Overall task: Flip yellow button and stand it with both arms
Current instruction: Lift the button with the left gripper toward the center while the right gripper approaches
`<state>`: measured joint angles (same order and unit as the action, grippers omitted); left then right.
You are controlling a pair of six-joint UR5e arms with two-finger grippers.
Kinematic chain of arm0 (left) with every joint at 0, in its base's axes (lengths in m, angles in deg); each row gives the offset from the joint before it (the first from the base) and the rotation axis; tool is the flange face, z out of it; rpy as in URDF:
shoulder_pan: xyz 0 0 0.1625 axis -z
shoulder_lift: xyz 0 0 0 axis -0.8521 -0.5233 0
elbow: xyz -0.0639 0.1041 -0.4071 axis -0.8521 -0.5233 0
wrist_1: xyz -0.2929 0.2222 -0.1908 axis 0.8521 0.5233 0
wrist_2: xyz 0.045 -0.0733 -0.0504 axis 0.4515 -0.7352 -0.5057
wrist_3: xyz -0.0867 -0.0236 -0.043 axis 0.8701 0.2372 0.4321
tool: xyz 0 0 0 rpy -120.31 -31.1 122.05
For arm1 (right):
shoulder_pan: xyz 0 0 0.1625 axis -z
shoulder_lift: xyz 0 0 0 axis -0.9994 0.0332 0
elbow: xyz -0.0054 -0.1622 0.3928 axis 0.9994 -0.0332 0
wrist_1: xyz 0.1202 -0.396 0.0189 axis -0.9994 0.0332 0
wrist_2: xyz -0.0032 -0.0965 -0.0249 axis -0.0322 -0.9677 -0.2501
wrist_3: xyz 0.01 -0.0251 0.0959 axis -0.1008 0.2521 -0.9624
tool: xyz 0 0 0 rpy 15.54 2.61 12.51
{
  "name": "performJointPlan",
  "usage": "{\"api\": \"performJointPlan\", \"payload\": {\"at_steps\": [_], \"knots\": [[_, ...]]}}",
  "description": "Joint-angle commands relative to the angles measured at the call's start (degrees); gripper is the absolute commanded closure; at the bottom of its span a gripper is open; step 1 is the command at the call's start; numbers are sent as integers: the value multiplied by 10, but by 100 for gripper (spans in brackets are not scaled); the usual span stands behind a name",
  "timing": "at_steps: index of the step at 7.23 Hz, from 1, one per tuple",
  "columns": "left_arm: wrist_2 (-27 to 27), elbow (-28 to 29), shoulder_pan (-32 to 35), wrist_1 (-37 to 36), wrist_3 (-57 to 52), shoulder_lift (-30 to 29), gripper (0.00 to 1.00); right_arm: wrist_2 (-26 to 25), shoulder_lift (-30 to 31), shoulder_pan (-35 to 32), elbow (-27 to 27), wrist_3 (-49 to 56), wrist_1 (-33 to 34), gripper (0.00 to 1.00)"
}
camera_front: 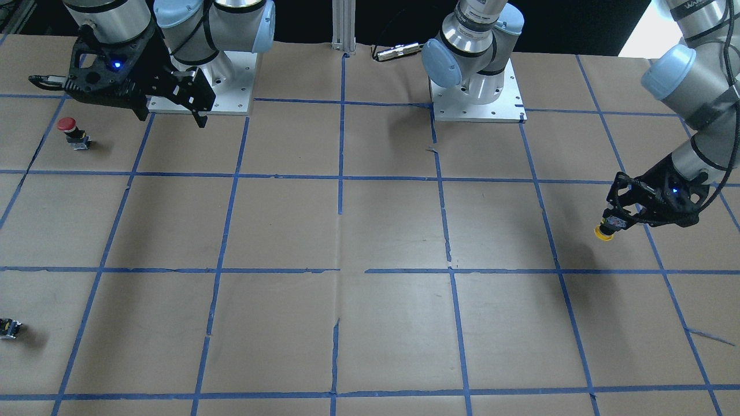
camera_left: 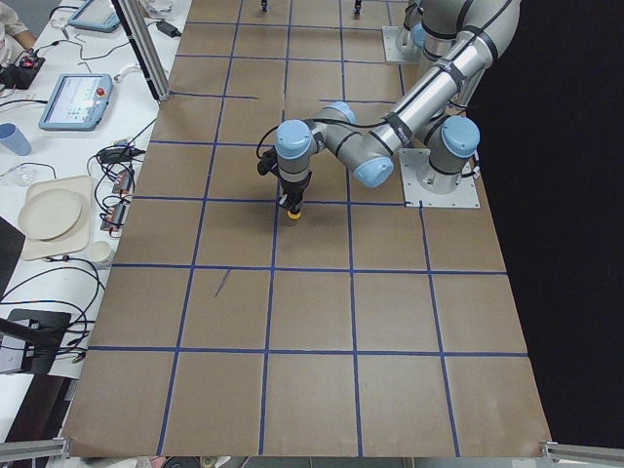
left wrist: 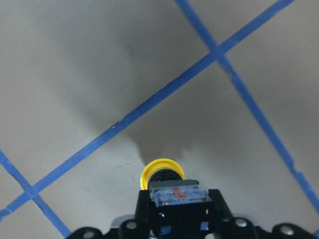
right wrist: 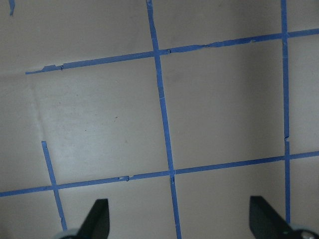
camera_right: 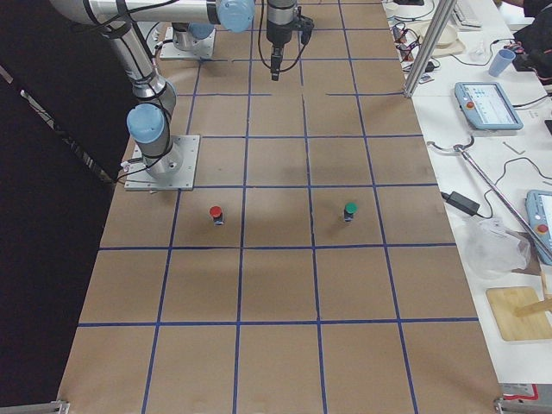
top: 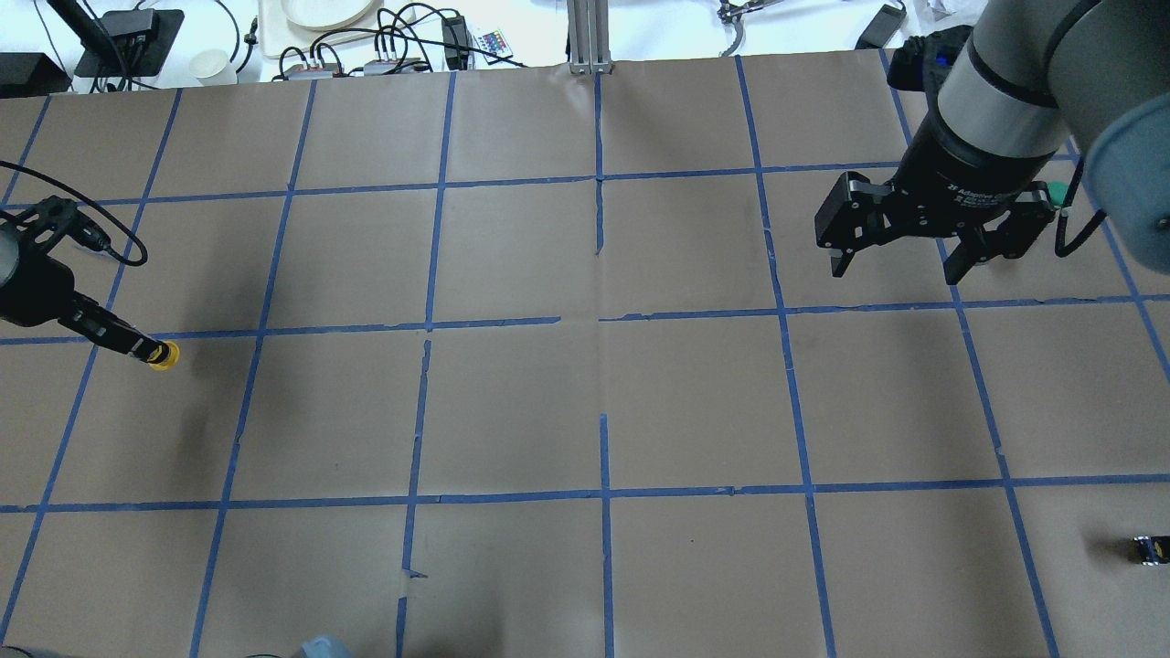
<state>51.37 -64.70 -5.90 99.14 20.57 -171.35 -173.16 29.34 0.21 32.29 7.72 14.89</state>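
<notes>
My left gripper [camera_front: 616,222] is shut on the yellow button [camera_front: 604,233] by its black body. It holds the button a little above the table with the yellow cap pointing down and outward. The button also shows in the overhead view [top: 164,355], the left wrist view [left wrist: 162,172] and the exterior left view [camera_left: 293,212]. My right gripper [top: 898,267] is open and empty, held high over the other end of the table; its fingertips [right wrist: 99,219] show in the right wrist view.
A red-capped button [camera_front: 67,128] stands near the right arm's base. A green-capped button [camera_right: 350,210] stands farther out on that side. Blue tape lines cross the brown table [top: 603,402].
</notes>
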Motion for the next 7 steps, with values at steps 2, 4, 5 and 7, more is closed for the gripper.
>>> {"api": "performJointPlan", "payload": {"at_steps": [2,4,5,7], "knots": [[-186,2,34,169,114,73,88,5,-2,12,-2,-17,2,0],[-373,-5,55,289,160,92,88,120,-7,25,-4,-193,-4,0],[-443,-6,77,343,163,108,89,196,-12,28,-7,-291,-4,0],[-597,-25,119,415,171,123,91,292,-12,30,-4,-464,-8,0]]}}
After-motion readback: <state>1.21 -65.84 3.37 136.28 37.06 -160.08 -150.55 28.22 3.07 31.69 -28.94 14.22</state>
